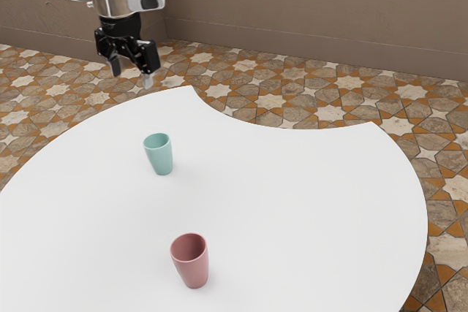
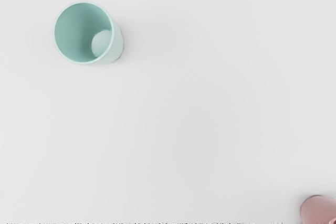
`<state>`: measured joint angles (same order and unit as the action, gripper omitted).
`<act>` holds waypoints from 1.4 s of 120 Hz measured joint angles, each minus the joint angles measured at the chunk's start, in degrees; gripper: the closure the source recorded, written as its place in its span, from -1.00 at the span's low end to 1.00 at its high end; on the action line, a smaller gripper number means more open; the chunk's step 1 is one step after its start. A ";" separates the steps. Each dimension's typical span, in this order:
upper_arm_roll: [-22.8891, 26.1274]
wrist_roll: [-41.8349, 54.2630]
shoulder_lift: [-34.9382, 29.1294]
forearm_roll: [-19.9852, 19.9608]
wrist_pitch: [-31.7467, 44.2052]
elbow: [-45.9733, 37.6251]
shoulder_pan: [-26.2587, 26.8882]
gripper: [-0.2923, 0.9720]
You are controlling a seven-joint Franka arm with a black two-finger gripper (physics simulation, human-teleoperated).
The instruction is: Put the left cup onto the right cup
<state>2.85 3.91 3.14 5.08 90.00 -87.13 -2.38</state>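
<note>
- Hanging in the upper left of the exterior view, the claw [image 1: 131, 75] is empty; its fingers stand apart with nothing between them; it sits high over the far edge of the desk [image 1: 307, 202], well apart from both cups
- the teal cup [image 1: 158, 153] stands upright, mouth up, left of centre in that frame; nothing touches it
- the pink cup [image 1: 190, 259] stands upright too, low in the frame and slightly right of the teal one; the two are well apart, with bare desk between them
- the wrist view looks down into the teal cup [image 2: 86, 32], which is hollow and empty; the pink cup [image 2: 317, 209] shows part of its rim far from it, with plain desk [image 2: 199, 108] between
- by my reading the teal cup is the left one, since it lies left of the pink in both views; the pink would then be the target
- progress, as I judge it: nothing is done; no grasp, no lift, neither cup on the other
- what is left is the whole job: come down on the teal cup, clamp its wall, raise it, carry it over the pink cup, lower it onto that cup's mouth, let go
</note>
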 joint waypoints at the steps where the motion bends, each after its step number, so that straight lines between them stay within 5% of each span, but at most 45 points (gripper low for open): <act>1: 0.01 -0.01 0.01 0.05 -0.03 0.00 -0.09 -0.54; 71: -2.26 1.36 17.83 2.98 7.77 6.79 -0.93 -0.54; 168: -4.69 8.66 29.31 -2.93 23.71 3.30 -1.96 -0.54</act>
<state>-1.84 12.57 32.45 2.14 113.71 -83.83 -4.34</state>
